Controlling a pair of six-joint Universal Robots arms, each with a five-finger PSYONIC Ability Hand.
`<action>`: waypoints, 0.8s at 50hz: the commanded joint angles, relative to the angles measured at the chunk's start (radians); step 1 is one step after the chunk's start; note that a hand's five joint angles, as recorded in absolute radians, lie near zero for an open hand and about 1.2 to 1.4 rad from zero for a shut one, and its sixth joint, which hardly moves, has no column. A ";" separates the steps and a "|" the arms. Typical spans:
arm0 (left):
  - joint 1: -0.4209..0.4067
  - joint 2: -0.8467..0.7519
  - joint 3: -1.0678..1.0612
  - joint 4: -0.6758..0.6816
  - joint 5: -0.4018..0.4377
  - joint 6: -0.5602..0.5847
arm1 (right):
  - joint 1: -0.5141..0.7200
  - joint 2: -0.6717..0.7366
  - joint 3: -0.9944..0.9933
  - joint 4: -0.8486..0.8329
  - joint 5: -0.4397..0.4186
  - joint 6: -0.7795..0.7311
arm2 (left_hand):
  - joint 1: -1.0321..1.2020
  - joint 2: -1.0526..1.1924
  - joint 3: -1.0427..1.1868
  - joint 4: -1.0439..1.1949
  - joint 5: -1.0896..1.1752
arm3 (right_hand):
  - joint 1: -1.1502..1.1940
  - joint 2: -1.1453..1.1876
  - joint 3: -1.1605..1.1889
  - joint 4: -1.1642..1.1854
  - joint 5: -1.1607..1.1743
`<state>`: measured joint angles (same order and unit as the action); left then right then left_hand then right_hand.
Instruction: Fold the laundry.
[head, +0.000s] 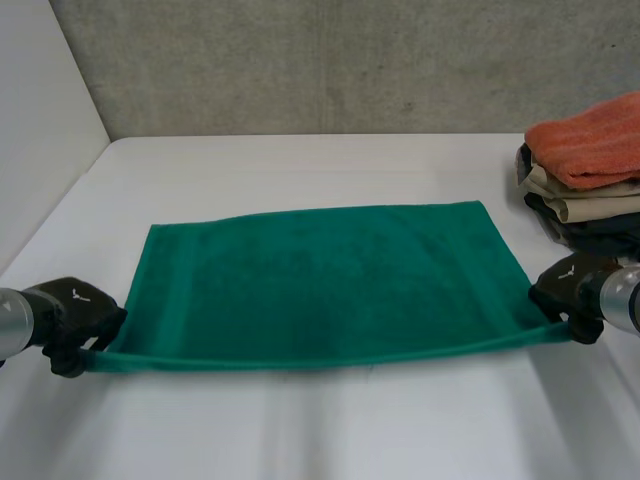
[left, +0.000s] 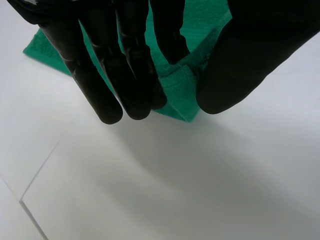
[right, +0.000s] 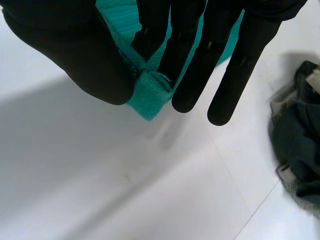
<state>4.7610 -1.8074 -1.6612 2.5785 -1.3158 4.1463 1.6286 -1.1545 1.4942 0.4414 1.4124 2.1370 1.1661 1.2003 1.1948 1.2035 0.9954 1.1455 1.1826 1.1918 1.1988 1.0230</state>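
Observation:
A green towel (head: 330, 280) lies spread across the middle of the white table, its near edge lifted and stretched taut between both hands. My left hand (head: 72, 318) pinches the near left corner; in the left wrist view the green towel (left: 176, 89) is caught between the thumb and the fingers (left: 127, 75). My right hand (head: 572, 295) pinches the near right corner; in the right wrist view the towel corner (right: 148, 95) sits between the thumb and the fingers (right: 200, 60). The far edge of the towel rests flat on the table.
A stack of folded laundry (head: 585, 175) stands at the table's right edge, an orange towel (head: 590, 140) on top, beige and dark pieces below. The dark pieces (right: 297, 150) lie beside my right hand. A grey wall runs behind the table (head: 300, 420).

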 joint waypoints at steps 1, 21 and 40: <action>-0.056 -0.019 0.104 0.031 -0.008 -0.008 | 0.023 0.039 -0.078 -0.093 -0.012 0.044 | 0.230 0.196 0.201 0.193 0.226 | 0.251 0.214 0.204 0.197 0.199; -0.210 -0.484 0.782 0.224 -0.240 -0.314 | 0.200 0.547 -0.734 -0.481 0.160 0.337 | 0.230 0.196 0.201 0.193 0.226 | 0.251 0.214 0.204 0.197 0.199; -0.266 -0.774 1.052 0.417 -0.269 -0.270 | 0.266 0.924 -1.174 -0.628 0.210 0.276 | -0.767 -0.802 -0.796 -0.805 -0.771 | -0.971 -1.008 -1.017 -1.024 -1.023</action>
<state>4.5140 -2.5421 -0.6198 2.9117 -1.5950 3.8715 1.8827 -0.2991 0.3674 -0.1171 1.6023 2.4457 1.0139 1.0261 1.0240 1.0438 0.8615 0.8782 0.8785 0.8891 0.8952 0.7119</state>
